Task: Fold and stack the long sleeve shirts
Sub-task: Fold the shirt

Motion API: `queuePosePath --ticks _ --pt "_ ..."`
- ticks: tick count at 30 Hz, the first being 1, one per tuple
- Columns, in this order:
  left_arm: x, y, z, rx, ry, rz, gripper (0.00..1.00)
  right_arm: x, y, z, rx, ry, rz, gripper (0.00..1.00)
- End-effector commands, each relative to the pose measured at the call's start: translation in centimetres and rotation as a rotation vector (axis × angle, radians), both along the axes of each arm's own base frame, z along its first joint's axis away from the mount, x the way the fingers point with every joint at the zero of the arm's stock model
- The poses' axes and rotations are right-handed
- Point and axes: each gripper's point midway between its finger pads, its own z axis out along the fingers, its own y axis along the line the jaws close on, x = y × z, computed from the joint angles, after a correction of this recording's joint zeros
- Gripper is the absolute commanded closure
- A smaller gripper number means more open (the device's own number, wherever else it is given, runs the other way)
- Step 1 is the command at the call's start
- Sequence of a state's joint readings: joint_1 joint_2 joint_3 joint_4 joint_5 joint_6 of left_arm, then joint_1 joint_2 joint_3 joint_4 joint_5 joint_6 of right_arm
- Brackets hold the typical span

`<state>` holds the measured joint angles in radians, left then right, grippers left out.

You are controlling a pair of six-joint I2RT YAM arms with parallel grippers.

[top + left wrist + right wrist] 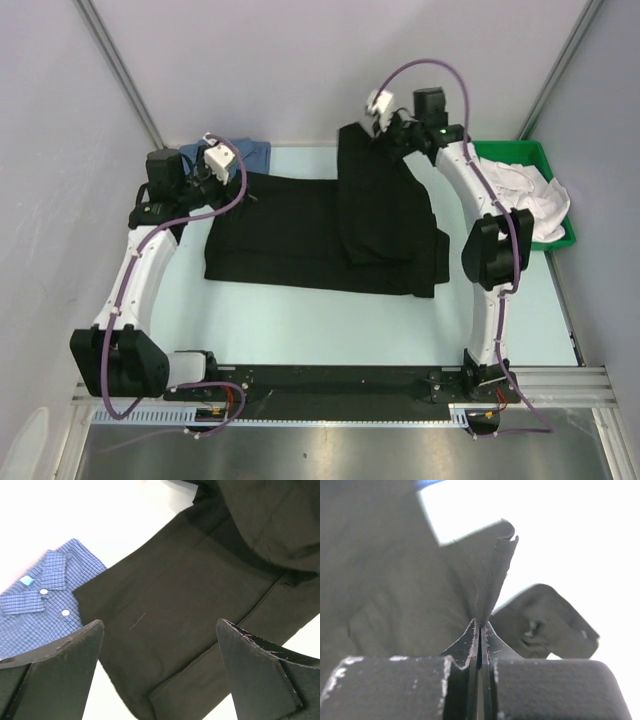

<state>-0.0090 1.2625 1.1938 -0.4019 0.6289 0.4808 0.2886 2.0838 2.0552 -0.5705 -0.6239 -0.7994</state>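
Note:
A large black long sleeve shirt [300, 240] lies spread across the table, its right part folded over on itself [385, 200]. My right gripper [385, 138] is at the shirt's far right corner. In the right wrist view it [480, 625] is shut on a thin pinched fold of the black cloth [492, 575]. My left gripper [225, 180] hovers open over the shirt's left end, with black cloth [190, 605] between and below its fingers [75, 650]. A blue checked collared shirt [40, 605] with white buttons lies folded at the far left [255, 152], partly under the black one.
A green bin [510, 152] holding white cloth [540, 205] stands at the table's right edge beside the right arm. Grey walls close in the left, far and right sides. A metal rail with both arm bases [330, 385] runs along the near edge.

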Motion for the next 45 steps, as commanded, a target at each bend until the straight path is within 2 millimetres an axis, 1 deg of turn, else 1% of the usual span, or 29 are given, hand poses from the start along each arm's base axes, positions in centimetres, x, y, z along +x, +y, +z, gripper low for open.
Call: queuePosePath --ticks 1,2,4,6,7,10,14,18,21,22,23,24,26,27,28,29,30,31,32,33,34,36,37,40,41,42,43,44,45 --pt "1.2 -0.6 2.8 -0.039 -0.067 -0.013 0.01 4.7 -0.8 5.4 0.378 0.059 -0.241 1.00" --pt "1.4 -0.5 2.6 -0.037 -0.063 -0.009 0.01 5.5 -0.9 4.8 0.398 0.072 -0.252 1.00" --pt "1.7 -0.4 2.3 -0.037 -0.055 -0.002 0.01 6.5 -1.1 6.3 0.470 0.048 -0.242 1.00" --pt "1.9 -0.4 1.7 -0.039 -0.037 0.008 0.01 7.2 -0.7 6.5 0.509 0.029 -0.219 1.00" --pt "2.1 -0.4 1.5 -0.042 -0.028 0.009 0.01 7.7 -0.4 7.5 0.535 -0.018 -0.200 1.00" --pt "2.1 -0.4 1.1 -0.051 -0.010 0.019 0.01 8.7 0.2 8.4 0.575 -0.064 -0.170 1.00" --pt "1.9 -0.2 0.1 -0.056 0.017 0.032 0.01 9.4 0.8 8.9 0.589 -0.148 -0.113 1.00" --pt "1.8 0.1 -1.0 -0.077 0.070 0.075 0.00 8.9 1.9 8.2 0.561 -0.145 -0.058 1.00" --pt "1.7 0.2 -1.7 -0.118 0.121 0.116 0.01 7.8 2.8 6.0 0.502 -0.086 -0.063 1.00" --pt "1.7 0.2 -1.8 -0.131 0.137 0.132 0.01 7.2 2.7 6.6 0.491 -0.093 -0.070 1.00" --pt "1.5 0.2 -2.1 -0.164 0.175 0.158 0.00 7.0 2.5 4.7 0.464 -0.063 -0.108 1.00" --pt "1.5 0.2 -2.5 -0.173 0.197 0.172 0.00 6.3 3.0 4.0 0.429 -0.056 -0.112 1.00" --pt "1.3 0.2 -2.9 -0.210 0.241 0.205 0.01 5.0 2.8 3.0 0.369 -0.051 -0.161 1.00" --pt "1.3 0.3 -3.0 -0.220 0.254 0.220 0.01 4.1 3.6 2.3 0.342 -0.045 -0.168 1.00" --pt "1.2 0.3 -3.2 -0.228 0.265 0.227 0.01 3.5 3.7 2.2 0.318 -0.065 -0.178 1.00" --pt "1.0 0.2 -3.5 -0.243 0.289 0.235 0.00 2.7 3.7 3.1 0.313 -0.087 -0.196 1.00" --pt "0.9 0.1 -3.7 -0.252 0.303 0.240 0.01 1.7 3.7 1.5 0.293 -0.053 -0.203 1.00" --pt "0.7 -0.1 -4.2 -0.263 0.325 0.237 0.01 0.6 4.9 1.3 0.288 -0.045 -0.186 1.00" --pt "0.8 0.8 -4.5 -0.292 0.351 0.270 0.01 0.2 4.8 0.9 0.271 -0.045 -0.207 1.00" --pt "0.7 1.0 -4.7 -0.312 0.370 0.280 0.01 -1.0 5.4 0.5 0.259 -0.039 -0.208 1.00" --pt "0.6 0.9 -5.3 -0.328 0.399 0.275 0.00 -2.2 6.6 -0.1 0.245 -0.028 -0.196 1.00" --pt "0.5 1.1 -5.9 -0.387 0.461 0.310 0.01 -3.5 7.6 -0.4 0.226 -0.037 -0.205 1.00" --pt "0.5 1.3 -6.5 -0.400 0.485 0.322 0.01 -5.1 9.1 -2.2 0.202 -0.009 -0.188 1.00" --pt "0.3 1.9 -7.4 -0.445 0.536 0.357 0.01 -6.0 10.2 -4.5 0.149 -0.009 -0.253 1.00" --pt "0.3 2.3 -7.7 -0.461 0.552 0.376 0.01 -7.0 11.8 -5.0 0.147 -0.004 -0.242 1.00" --pt "0.1 2.5 -8.0 -0.467 0.561 0.385 0.01 -7.4 12.5 -6.0 0.135 0.007 -0.249 1.00" --pt "-0.2 2.6 -8.6 -0.476 0.584 0.399 0.01 -7.4 12.9 -6.3 0.129 0.000 -0.275 1.00" --pt "-0.4 3.2 -8.9 -0.485 0.592 0.419 0.00 -8.4 14.3 -6.7 0.133 0.012 -0.267 1.00" --pt "-0.6 3.5 -9.4 -0.491 0.608 0.432 0.01 -8.8 14.9 -7.3 0.127 0.019 -0.271 1.00"
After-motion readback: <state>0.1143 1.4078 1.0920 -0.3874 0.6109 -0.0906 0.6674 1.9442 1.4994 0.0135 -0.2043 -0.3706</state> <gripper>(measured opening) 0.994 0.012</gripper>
